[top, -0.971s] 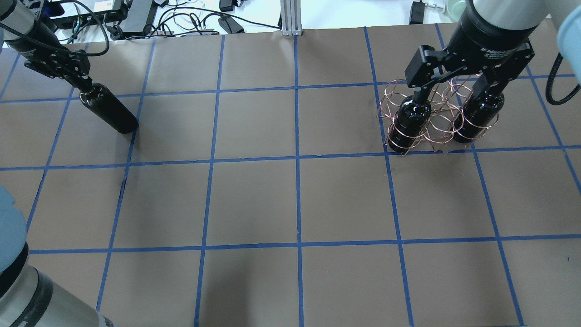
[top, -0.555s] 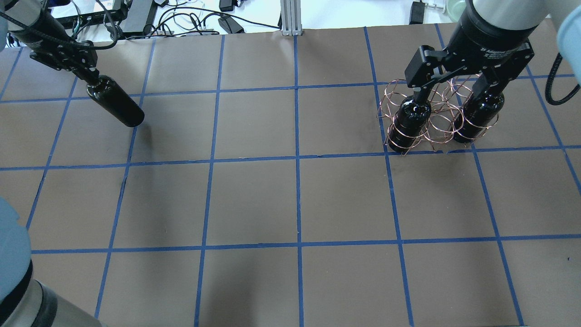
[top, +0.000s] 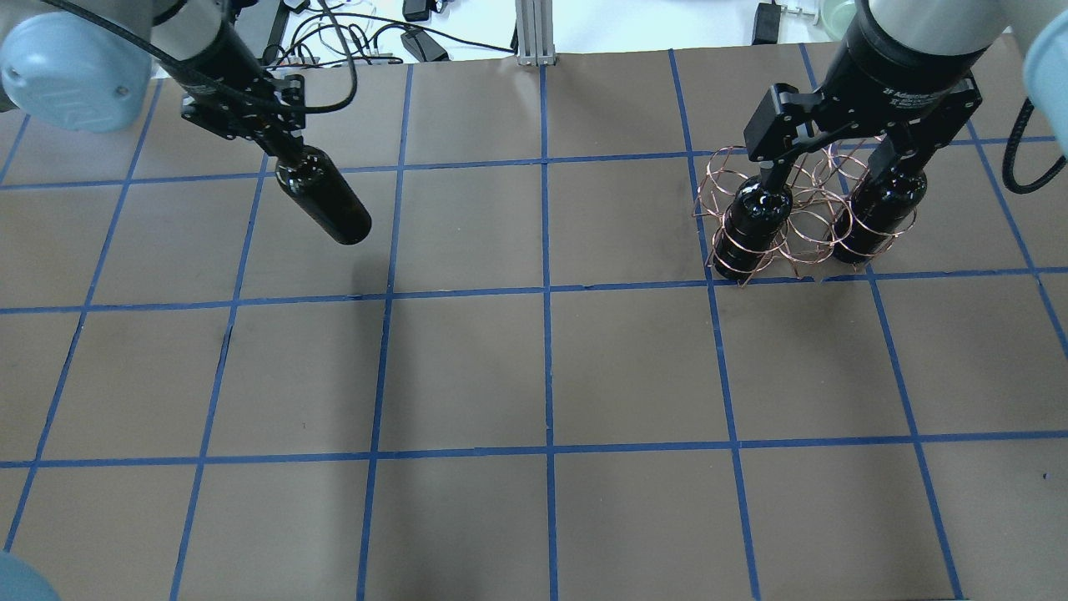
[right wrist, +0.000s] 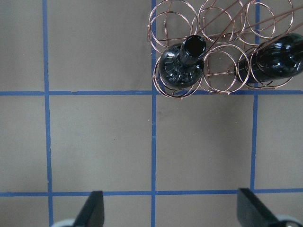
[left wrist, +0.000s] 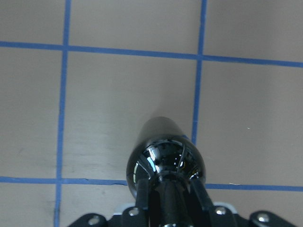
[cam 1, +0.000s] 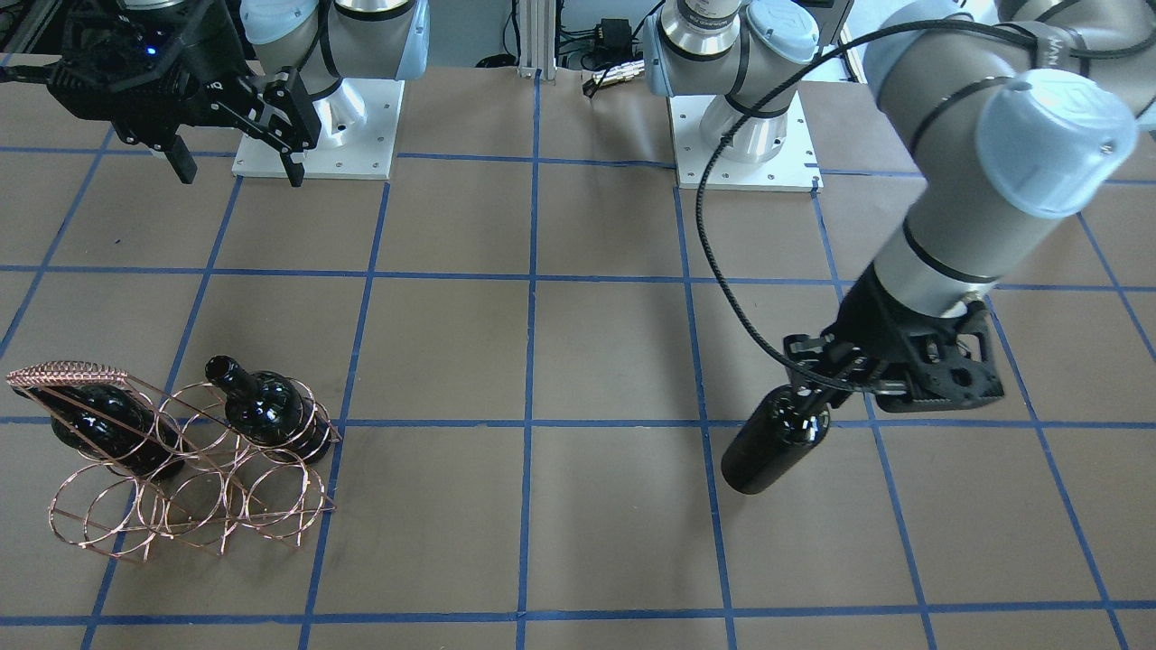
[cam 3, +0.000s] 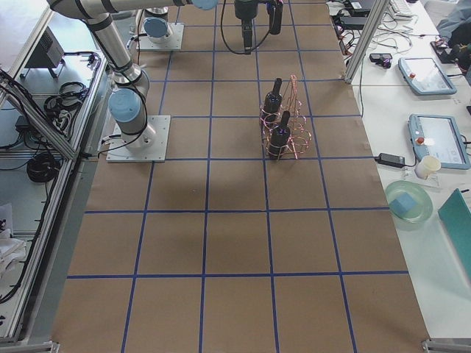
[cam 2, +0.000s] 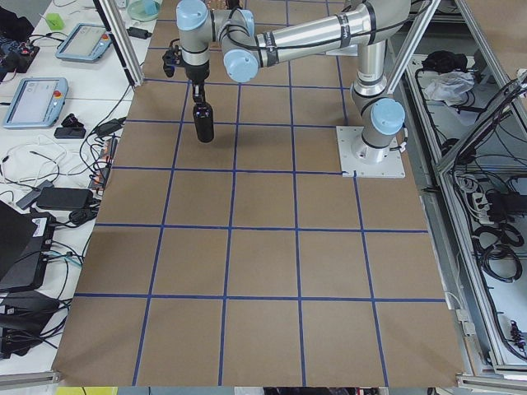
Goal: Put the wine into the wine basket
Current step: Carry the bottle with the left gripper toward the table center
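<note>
My left gripper (top: 279, 148) is shut on the neck of a dark glossy wine bottle (top: 325, 199) and holds it clear of the table at the far left; the bottle hangs nearly straight down. The front view shows the bottle (cam 1: 775, 440) and the left wrist view shows its shoulder (left wrist: 165, 158). The copper wire wine basket (top: 799, 224) stands at the far right with two more dark bottles (top: 753, 221) (top: 883, 209) upright in its end rings. My right gripper (top: 834, 167) is open and empty, high above the basket (right wrist: 218, 82).
Brown paper with a blue tape grid covers the table (top: 542, 376). Cables and power bricks (top: 334, 33) lie beyond the far edge. The basket's woven handle (cam 1: 68, 373) rises over one of its bottles. Several rings between the two racked bottles hold nothing.
My left gripper has carried the bottle to the right, toward the table's middle, by about one grid square. The right arm and the basket have not moved.
</note>
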Robot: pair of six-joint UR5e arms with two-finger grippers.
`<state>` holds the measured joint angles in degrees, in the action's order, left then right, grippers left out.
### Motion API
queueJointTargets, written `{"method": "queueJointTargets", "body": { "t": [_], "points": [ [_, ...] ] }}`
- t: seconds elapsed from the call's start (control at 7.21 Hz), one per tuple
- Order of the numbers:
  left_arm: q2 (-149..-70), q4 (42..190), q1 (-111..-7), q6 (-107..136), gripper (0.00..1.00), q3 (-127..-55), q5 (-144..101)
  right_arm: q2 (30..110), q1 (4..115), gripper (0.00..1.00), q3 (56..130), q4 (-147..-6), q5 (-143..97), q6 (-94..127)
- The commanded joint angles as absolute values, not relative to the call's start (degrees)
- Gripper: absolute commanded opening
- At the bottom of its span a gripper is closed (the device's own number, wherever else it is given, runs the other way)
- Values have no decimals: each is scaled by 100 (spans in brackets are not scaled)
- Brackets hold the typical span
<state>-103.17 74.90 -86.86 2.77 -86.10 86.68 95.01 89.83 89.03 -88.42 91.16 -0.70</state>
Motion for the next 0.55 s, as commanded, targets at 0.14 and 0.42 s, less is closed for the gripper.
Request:
{"method": "queueJointTargets", "body": {
  "t": [0.14, 0.42],
  "points": [
    [-9986, 6996, -9867, 1921, 0, -9296, 8692, 9501, 8982, 100, 8903, -8842, 9123, -70],
    [-9888, 6804, -10614, 2589, 0, -9606, 8727, 9501, 8982, 100, 8903, -8842, 9123, -70]
  ]
}}
